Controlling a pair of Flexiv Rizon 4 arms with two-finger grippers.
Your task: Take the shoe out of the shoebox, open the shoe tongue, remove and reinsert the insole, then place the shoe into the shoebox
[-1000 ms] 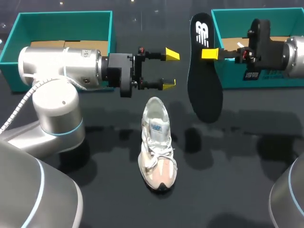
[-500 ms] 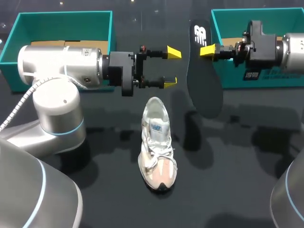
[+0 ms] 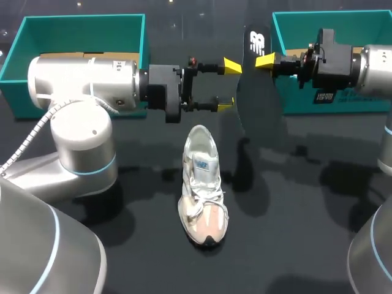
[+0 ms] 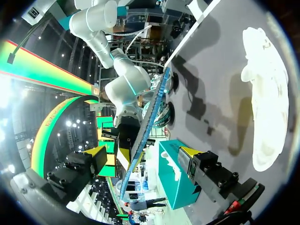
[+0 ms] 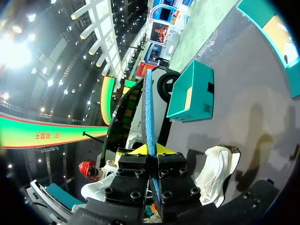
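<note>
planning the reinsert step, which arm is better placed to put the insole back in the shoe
Right, probably: the right claw is shut on the insole, which hangs just beyond the heel of the shoe. The left claw is open and empty beside the insole.

Dark glossy bench (image 3: 294, 257) under overhead light; soft doubled shadows fall toward six o'clock; the pale shoe (image 3: 202, 184) glares white; tiny glints near twelve.

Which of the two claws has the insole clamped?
The right claw, entering from the right: its fingers pinch the insole from both sides. The left claw stands open, gripping nothing.
</note>
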